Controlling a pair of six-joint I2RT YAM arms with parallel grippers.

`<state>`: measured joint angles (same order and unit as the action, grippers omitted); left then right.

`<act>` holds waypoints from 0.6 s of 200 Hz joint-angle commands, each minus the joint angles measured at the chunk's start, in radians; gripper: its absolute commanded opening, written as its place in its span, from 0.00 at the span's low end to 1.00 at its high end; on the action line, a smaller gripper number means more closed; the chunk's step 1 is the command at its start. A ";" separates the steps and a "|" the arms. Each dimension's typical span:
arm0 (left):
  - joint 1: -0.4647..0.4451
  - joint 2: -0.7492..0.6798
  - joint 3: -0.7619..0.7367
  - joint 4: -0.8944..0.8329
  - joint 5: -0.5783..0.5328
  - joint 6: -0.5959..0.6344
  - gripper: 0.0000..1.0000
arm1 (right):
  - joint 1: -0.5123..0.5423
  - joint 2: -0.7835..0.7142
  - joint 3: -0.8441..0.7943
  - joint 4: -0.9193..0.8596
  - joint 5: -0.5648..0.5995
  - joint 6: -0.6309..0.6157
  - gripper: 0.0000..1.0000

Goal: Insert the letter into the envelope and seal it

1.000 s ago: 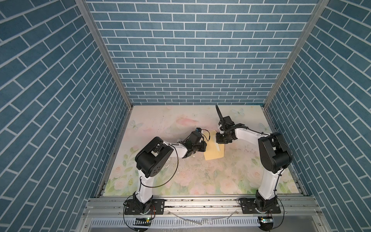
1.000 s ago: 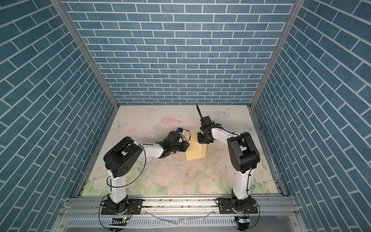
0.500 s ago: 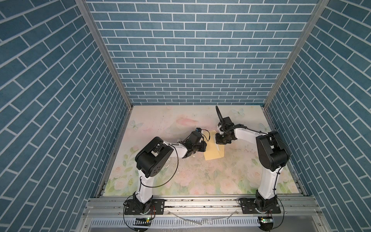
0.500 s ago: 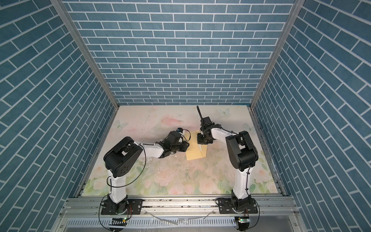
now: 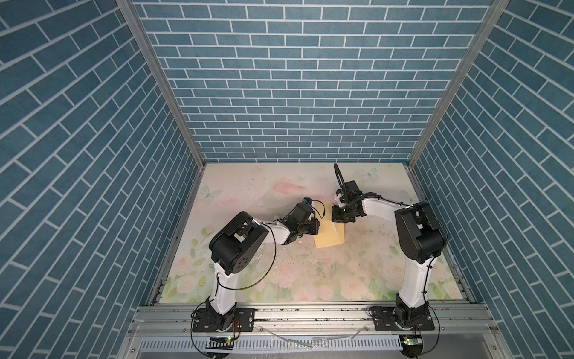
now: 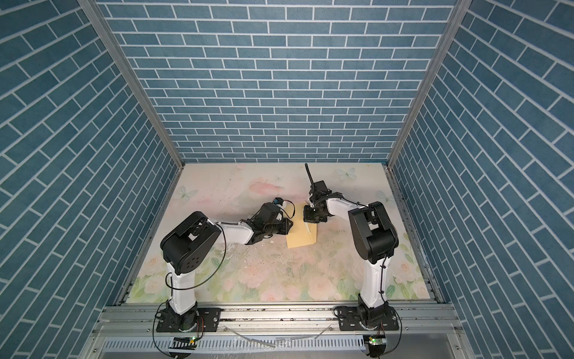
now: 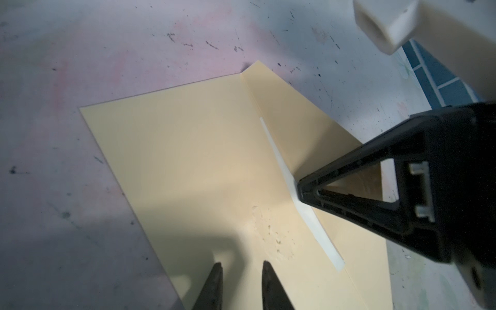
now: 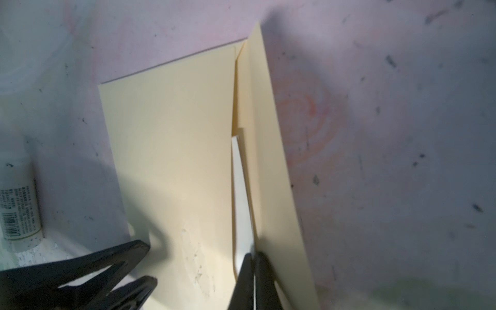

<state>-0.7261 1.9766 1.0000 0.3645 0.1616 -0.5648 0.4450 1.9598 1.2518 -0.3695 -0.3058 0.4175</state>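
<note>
right tool (image 8: 253, 257) pinched on white strip (image 8: 240, 188) | left tool (image 7: 241, 265) slightly apart, empty, at envelope (image 7: 188, 161) edge

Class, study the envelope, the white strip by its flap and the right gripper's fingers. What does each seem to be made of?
The envelope: matte yellow paper, apparently; it holds a sharp fold. The white strip: thin and smooth, perhaps coated paper or film; it curves where pinched. Fingers of the right gripper: probably hard matte black plastic, with moulded open ribs.
</note>
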 commanded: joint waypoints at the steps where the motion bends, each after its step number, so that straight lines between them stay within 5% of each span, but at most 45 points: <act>1: 0.003 0.036 0.006 -0.007 0.008 -0.004 0.26 | 0.007 0.010 -0.024 0.032 -0.059 0.051 0.06; 65: 0.004 -0.001 -0.008 -0.003 0.000 -0.002 0.27 | 0.003 -0.047 -0.029 0.006 -0.021 0.035 0.11; 120: 0.013 -0.152 -0.061 -0.052 -0.049 0.029 0.43 | 0.002 -0.132 -0.038 -0.042 0.036 0.010 0.21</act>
<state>-0.7204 1.9041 0.9623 0.3462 0.1467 -0.5606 0.4450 1.8778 1.2442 -0.3721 -0.3050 0.4446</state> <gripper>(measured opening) 0.398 0.196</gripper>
